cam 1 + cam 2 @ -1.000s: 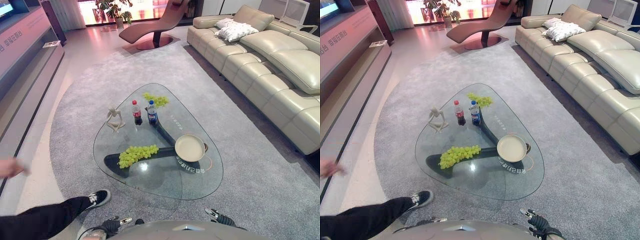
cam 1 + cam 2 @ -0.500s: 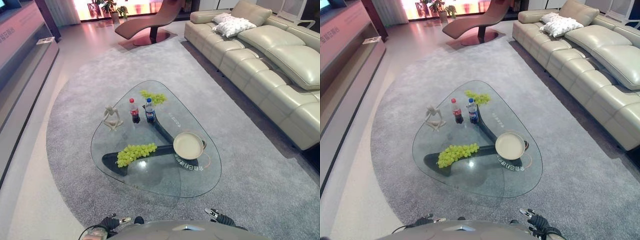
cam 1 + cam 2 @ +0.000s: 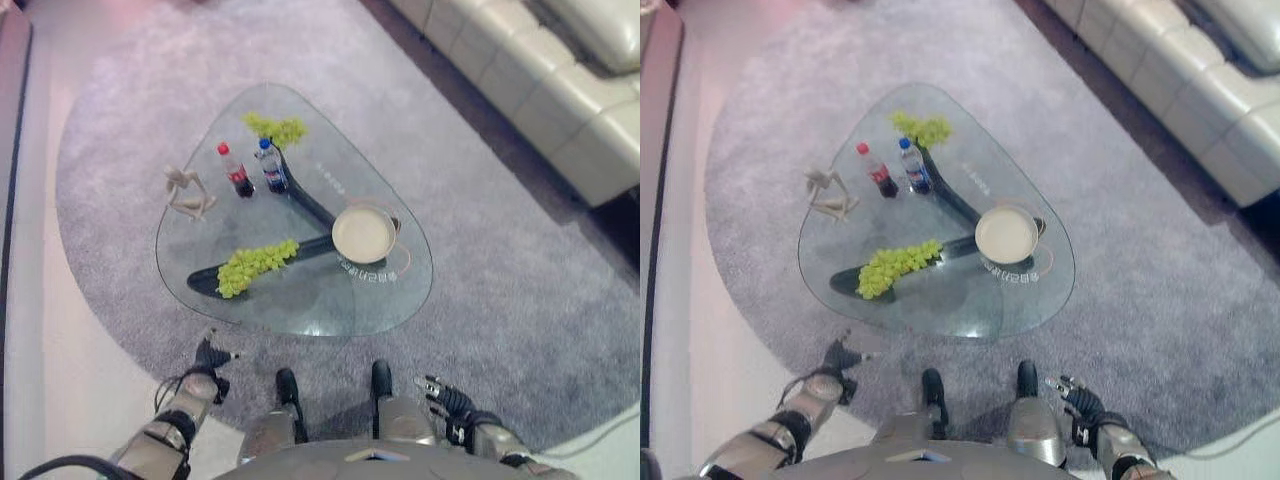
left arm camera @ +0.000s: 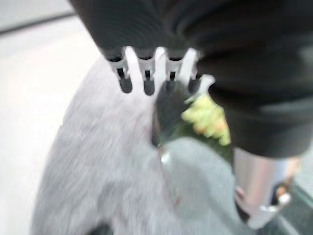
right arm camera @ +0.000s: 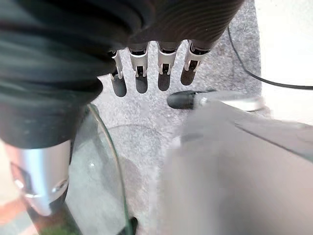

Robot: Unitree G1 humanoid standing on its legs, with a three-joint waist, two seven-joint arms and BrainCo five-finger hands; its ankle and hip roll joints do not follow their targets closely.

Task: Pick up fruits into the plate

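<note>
I see left hand (image 3: 209, 357) nearer | grapes (image 3: 256, 267) just ahead, long axis slanting toward plate (image 3: 364, 233) | both hands relaxed, empty; right hand (image 3: 440, 393) low

We see two small bottles (image 3: 251, 171) standing together beside a pale figurine (image 3: 186, 194) on the glass tabletop (image 3: 300, 310), grey rug (image 3: 500, 290) beneath, sofa (image 3: 540, 90) nearby.

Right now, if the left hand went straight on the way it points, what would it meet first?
Probably the near edge of the glass table. The left hand, open and empty, hangs low over the carpet; the nearer grapes lie beyond that edge. Depth is unclear.
</note>
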